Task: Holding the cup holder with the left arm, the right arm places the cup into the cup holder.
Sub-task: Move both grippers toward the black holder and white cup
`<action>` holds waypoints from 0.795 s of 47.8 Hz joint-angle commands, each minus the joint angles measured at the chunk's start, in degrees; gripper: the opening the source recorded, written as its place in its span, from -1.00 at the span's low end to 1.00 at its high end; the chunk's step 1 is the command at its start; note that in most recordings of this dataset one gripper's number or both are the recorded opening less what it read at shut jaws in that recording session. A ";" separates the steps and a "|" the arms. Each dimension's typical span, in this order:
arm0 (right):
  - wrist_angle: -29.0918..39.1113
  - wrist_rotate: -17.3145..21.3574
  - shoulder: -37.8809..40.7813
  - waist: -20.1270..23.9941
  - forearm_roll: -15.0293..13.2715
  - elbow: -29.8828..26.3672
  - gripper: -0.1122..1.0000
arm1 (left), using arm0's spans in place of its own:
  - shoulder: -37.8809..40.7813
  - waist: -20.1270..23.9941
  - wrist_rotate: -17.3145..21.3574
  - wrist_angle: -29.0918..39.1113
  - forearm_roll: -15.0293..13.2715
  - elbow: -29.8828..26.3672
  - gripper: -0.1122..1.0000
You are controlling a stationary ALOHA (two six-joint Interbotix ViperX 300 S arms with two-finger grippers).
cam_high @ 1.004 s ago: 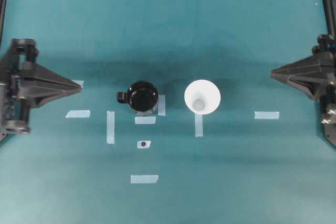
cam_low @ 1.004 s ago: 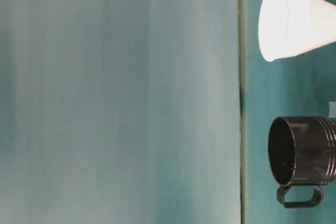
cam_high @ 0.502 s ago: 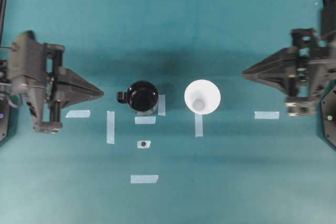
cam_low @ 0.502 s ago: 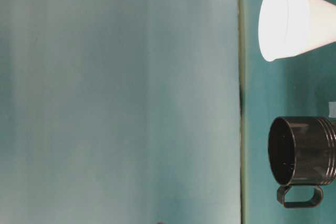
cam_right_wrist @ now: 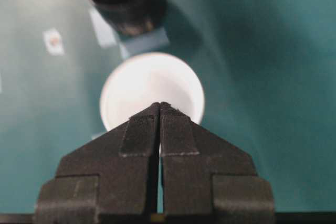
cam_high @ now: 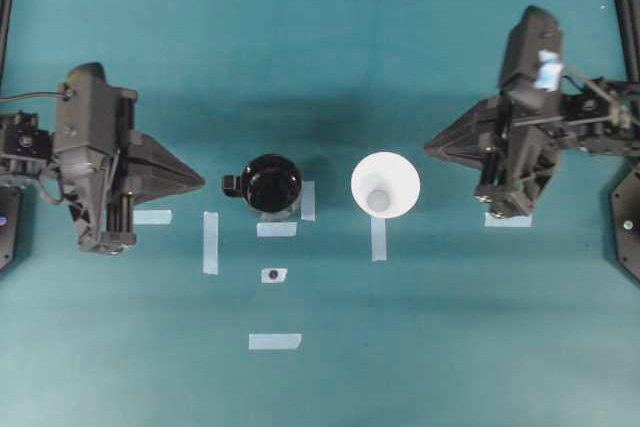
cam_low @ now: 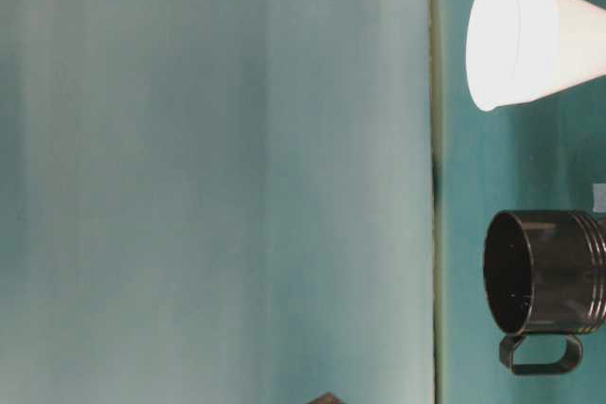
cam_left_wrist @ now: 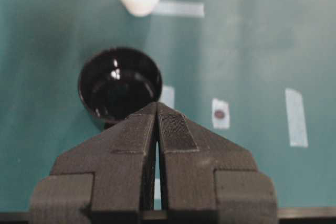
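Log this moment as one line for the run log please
phase: approach | left gripper: shut, empty, short of cup holder | right gripper: shut, empty, short of cup | cup: upright on table, outside holder

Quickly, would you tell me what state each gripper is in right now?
Left gripper: shut, holding nothing.
Right gripper: shut, holding nothing.

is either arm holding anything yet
No, nothing is held. Both the left gripper and right gripper are shut and empty, short of the cup holder and cup.
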 commanded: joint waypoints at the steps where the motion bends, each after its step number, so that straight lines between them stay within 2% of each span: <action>1: 1.49 0.09 1.41 -0.62 -0.88 -1.67 -0.77 | 1.23 0.26 0.26 0.79 0.35 -1.85 -0.75; 14: 6.24 0.00 5.36 -0.97 -1.32 -4.57 -0.77 | 4.66 1.93 2.29 1.23 0.44 -1.67 -0.75; 25: 7.82 -0.09 7.82 -0.88 -1.32 -6.33 -0.77 | 5.19 3.43 5.63 2.55 0.44 -1.85 -0.75; 38: 9.40 -0.26 11.69 -0.88 -1.32 -8.88 -0.77 | 6.50 3.25 5.89 5.98 0.44 -2.99 -0.75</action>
